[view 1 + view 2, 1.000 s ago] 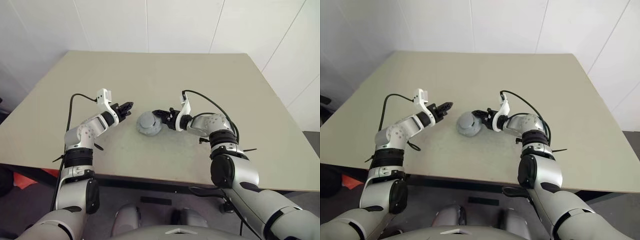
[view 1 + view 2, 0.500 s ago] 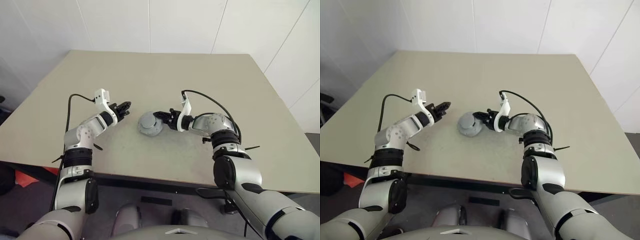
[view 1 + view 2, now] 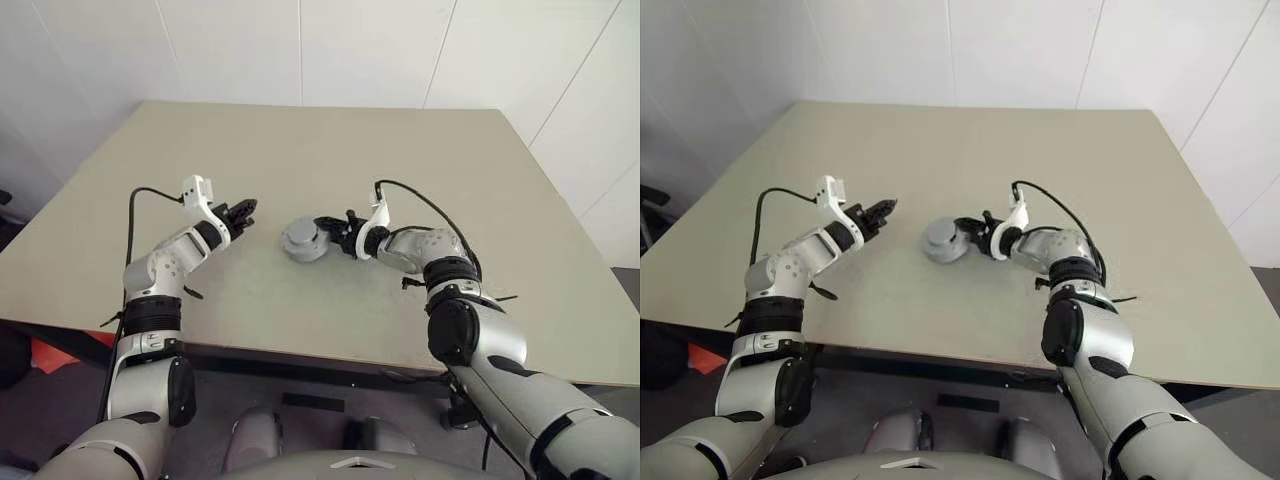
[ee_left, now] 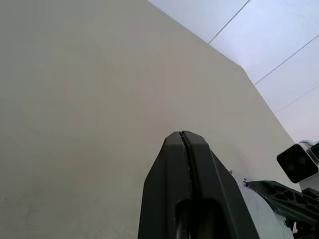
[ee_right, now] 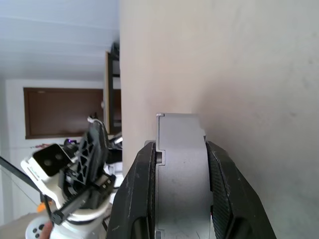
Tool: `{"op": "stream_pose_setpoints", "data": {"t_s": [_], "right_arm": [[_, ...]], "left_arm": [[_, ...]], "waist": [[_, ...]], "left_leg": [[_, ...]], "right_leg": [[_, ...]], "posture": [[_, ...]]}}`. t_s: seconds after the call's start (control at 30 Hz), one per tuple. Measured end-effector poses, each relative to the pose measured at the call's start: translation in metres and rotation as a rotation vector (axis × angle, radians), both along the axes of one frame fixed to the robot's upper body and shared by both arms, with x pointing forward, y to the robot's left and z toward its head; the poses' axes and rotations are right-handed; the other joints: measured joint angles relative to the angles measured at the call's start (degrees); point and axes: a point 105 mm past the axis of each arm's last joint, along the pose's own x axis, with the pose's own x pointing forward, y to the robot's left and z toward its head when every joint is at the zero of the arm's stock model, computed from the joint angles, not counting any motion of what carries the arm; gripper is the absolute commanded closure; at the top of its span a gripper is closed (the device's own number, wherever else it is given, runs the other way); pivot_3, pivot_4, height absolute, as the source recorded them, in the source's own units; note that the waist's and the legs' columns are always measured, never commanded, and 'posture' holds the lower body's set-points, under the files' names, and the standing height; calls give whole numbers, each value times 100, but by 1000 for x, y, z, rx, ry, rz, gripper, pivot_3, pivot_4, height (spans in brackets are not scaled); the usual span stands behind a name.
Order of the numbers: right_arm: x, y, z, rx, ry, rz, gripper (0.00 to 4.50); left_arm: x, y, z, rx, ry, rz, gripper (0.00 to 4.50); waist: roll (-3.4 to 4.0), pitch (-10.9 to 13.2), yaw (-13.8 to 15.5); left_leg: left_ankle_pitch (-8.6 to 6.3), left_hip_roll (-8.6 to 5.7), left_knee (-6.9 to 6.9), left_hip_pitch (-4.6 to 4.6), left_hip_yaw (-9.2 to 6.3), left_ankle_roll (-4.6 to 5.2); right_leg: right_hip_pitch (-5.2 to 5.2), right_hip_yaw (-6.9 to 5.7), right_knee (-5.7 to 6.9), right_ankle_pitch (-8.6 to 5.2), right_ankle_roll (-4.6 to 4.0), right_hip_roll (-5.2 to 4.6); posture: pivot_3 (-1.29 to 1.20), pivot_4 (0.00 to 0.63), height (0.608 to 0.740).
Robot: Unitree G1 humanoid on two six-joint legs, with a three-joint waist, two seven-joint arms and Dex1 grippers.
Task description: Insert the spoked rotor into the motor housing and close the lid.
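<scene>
A: Where is the motor housing sitting?
B: Near the middle of the beige bench, with its plain grey lid on top, so the round grey body reads as one closed piece. It looks tipped a little rather than flat, though I cannot tell how far.

A: Is anything grasping it?
B: Yes, the right claw. In the right wrist view a grey block of the assembly sits squarely between the two black fingers, which press on both of its sides. So that claw is clenched on the motor housing, reaching in from the robot's right.

A: And the left claw?
B: Clenched on nothing. In the left wrist view its two fingers meet with just a thin seam between them. It hangs over the bench on the housing's left, near it but apart, pointing toward it.

A: Anything else around?
B: White walls behind the bench.
</scene>
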Motion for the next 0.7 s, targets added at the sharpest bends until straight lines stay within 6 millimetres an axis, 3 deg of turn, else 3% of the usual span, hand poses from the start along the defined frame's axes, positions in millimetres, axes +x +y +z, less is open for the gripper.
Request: {"op": "stream_pose_setpoints", "data": {"t_s": [0.3, 0.5, 0.7], "right_arm": [[17, 4, 40, 130, -50, -69, 3317], [18, 20, 77, 190, -142, -17, 3317], [17, 23, 76, 168, -141, -8, 3317]], "left_arm": [[-8, 11, 1, -133, 7, 24, 4500], [-19, 16, 6, -251, 8, 3, 2639], [-28, 15, 19, -361, -17, -51, 782]], "waist": [[1, 1, -15], [1, 1, -1], [-3, 4, 4]], "left_leg": [[-2, 1, 8, -10, 1, -2], [-4, 0, 10, -17, 1, 0], [-5, 0, 12, -18, 1, -2]], "right_leg": [[-15, 0, 17, -2, -3, -1], [-20, -1, 17, -2, -3, -2], [-20, -1, 18, -2, -3, -3]], "posture": [[0, 0, 740], [0, 0, 740], [0, 0, 740]]}}
